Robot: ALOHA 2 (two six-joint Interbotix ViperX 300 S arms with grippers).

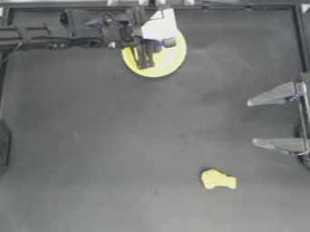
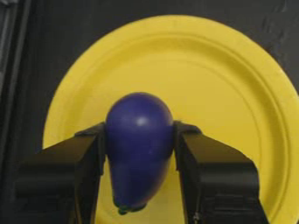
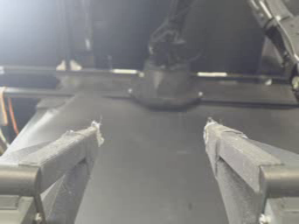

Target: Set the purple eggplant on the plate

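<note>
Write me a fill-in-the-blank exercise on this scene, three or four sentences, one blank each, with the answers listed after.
1. The left gripper is shut on the purple ____, holding it over the plate.
2. The right gripper waits at the table's right side with its jaws ____.
3. The lumpy yellow object lies on the dark table, far from the plate, and its colour is ____.
4. In the top view, the plate sits near the table's ____ edge.

Missing words: eggplant; open; yellow; top

Dark grey table (image 1: 109, 149), metal rail (image 1: 181, 6) along its far edge
</note>
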